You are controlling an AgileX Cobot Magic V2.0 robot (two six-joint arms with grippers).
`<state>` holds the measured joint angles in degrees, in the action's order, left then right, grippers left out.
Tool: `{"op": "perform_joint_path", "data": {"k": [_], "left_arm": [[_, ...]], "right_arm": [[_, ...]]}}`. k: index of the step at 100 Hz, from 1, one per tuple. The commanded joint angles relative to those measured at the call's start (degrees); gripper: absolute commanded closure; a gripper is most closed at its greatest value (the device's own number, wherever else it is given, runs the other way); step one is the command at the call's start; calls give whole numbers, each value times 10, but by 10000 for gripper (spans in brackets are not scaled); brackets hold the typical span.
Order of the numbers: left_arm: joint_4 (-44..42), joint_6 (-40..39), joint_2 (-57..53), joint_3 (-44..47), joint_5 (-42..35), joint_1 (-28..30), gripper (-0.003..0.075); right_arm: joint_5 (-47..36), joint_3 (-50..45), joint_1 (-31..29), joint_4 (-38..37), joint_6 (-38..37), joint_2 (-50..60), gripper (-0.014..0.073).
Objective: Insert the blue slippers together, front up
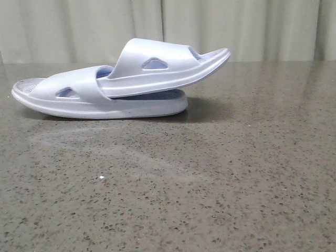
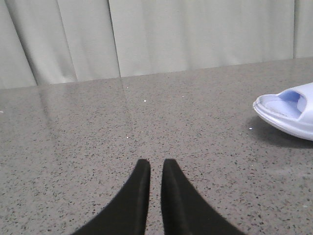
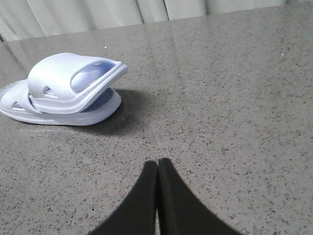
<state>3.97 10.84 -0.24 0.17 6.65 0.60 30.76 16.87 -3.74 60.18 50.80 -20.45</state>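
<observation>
The blue slippers lie nested on the dark speckled table. The lower slipper (image 1: 79, 102) rests flat. The upper slipper (image 1: 157, 68) is pushed under the lower one's strap and tilts up to the right. The right wrist view shows the stacked pair, upper slipper (image 3: 68, 78) over lower slipper (image 3: 73, 115), well away from my right gripper (image 3: 157, 162), whose fingers are pressed together on nothing. My left gripper (image 2: 156, 164) holds nothing, only a thin slit between its fingers; one rounded slipper end (image 2: 288, 115) shows far off to its side. Neither gripper appears in the front view.
The speckled stone table (image 1: 210, 184) stretches wide in front of and to the right of the slippers. A pale pleated curtain (image 1: 236, 26) hangs behind the table's far edge.
</observation>
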Motion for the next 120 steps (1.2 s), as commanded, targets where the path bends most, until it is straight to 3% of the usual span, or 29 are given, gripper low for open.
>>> {"op": "perform_joint_path", "data": {"k": [1,21,37,44,56,66,76,94,120], "left_arm": [[6,-5,-17,5,-43,-5,705],[6,-5,-17,5,-43,-5,705],[6,-5,-17,5,-43,-5,705],[6,-5,-17,5,-43,-5,705],[6,-5,-17,5,-43,-5,705],[6,-5,-17,5,-43,-5,705],[6,-5,-17,5,-43,-5,705],[6,-5,-17,5,-43,-5,705],[6,-5,-17,5,-43,-5,705]], "right_arm": [[-20,15,2,20,0,-2,683],[-26,15,2,20,0,-2,683],[-104,15,2,-9,-11,-5,683],[-126,15,2,-115,-90,-5,683],[-169,7,2,-354,-342,-3,683],[-236,-22,2,-456,-448,19,683],[-284,-70,5,-476,-455,59,683],[-281,-137,35,-560,-480,150,683],[-275,-187,47,-584,-480,222,683]]}}
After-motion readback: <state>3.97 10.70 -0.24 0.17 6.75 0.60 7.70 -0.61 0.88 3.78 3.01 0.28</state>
